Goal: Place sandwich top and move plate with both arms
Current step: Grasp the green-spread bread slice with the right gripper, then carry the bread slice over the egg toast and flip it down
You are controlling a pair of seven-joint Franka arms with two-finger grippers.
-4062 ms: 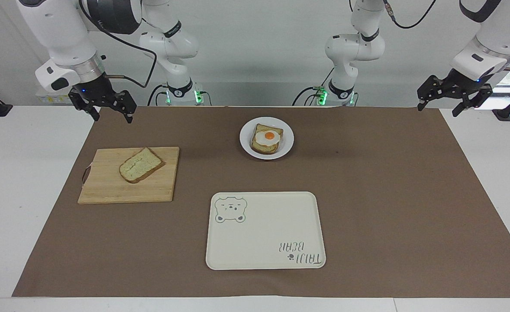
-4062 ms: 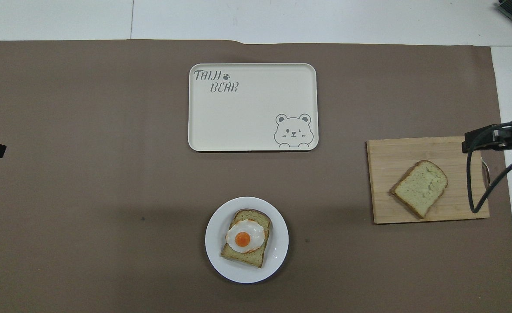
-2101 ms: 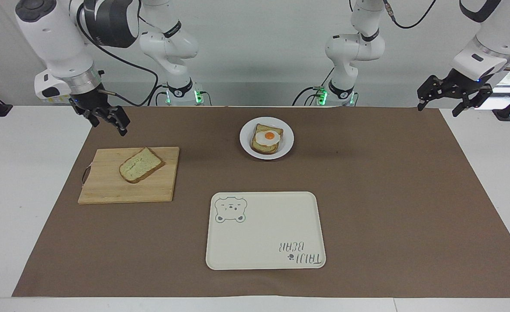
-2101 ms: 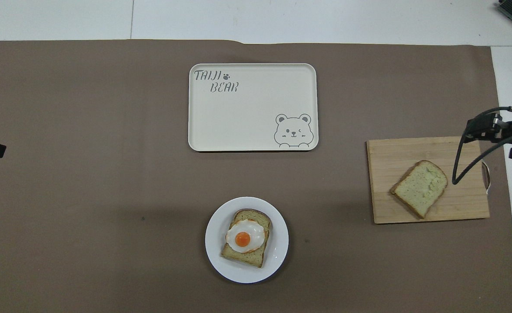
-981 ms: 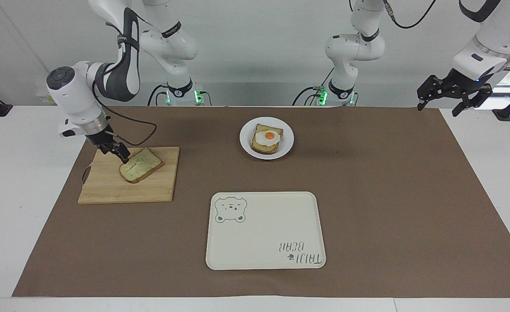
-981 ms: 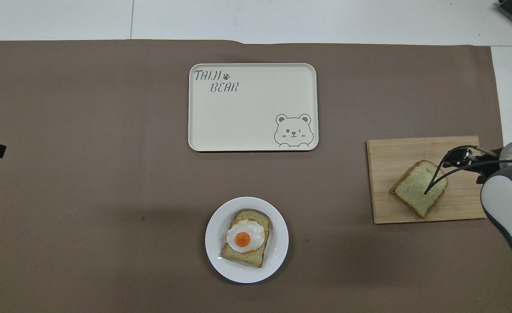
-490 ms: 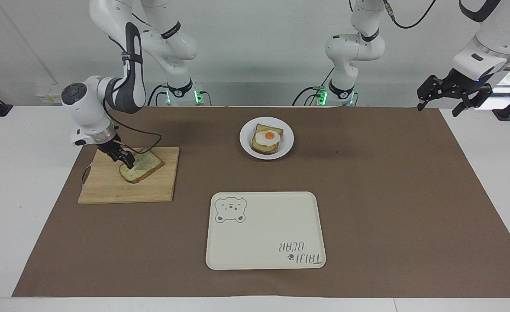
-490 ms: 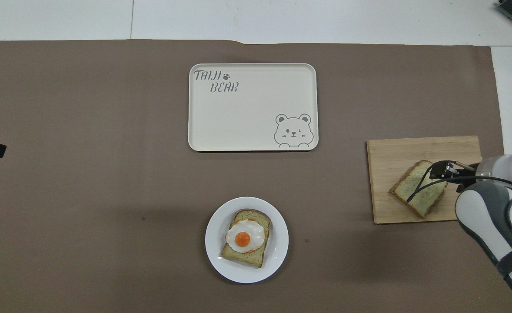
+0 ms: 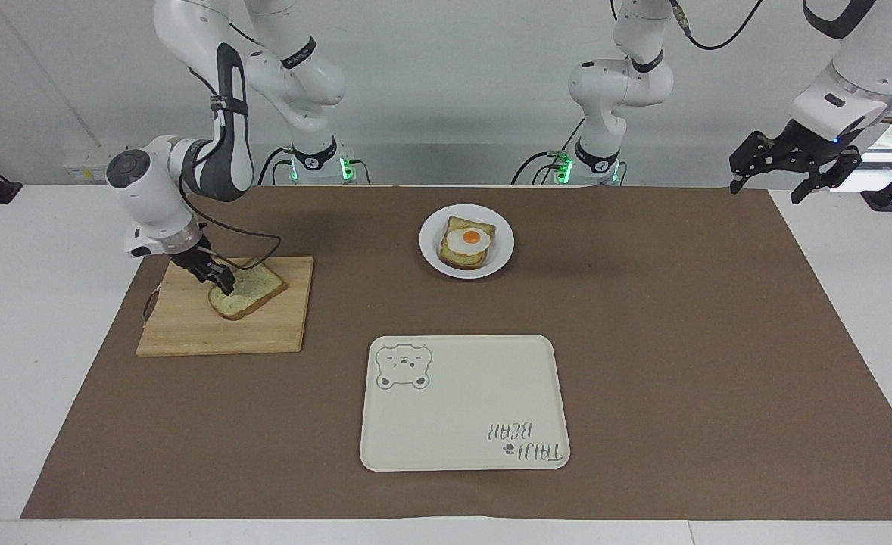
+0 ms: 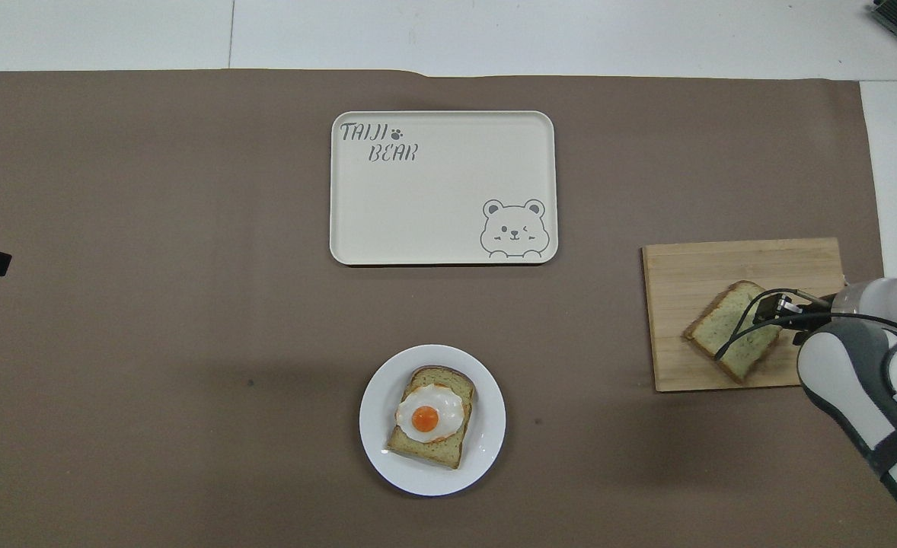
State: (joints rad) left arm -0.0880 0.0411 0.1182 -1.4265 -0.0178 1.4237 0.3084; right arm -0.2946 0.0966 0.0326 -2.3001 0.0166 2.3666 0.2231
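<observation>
Soft bread is the weak point here imo. The right gripper point(image 9: 223, 284) is down at the crust end of the sandwich top point(image 9: 253, 289), the end toward the right arm's side of the table, w/ its fingers either side of that edge and touching it. They look pinched onto the slice, but I can't tell for sure if the grip is fully set.

What could go wrong: it's only got one edge, so on a lift the slice could droop, tear at the crust or just slip out. Squeeze too hard and it squashes. If the pinch is shallow, the slice prob stays on the wooden cutting board point(image 9: 188, 333), or gets dragged across it.

The slice lies flat on that board, at the right arm's end of the table. Its target, the egg-topped toast point(image 9: 467, 244) on the plate point(image 9: 428, 241), sits well apart, nearer the robots, mid-table. The cream tray point(image 9: 465, 405) is farther from the robots than the plate.

The left gripper point(image 9: 794, 163) waits w/ jaws spread, up over its own end of the table.
</observation>
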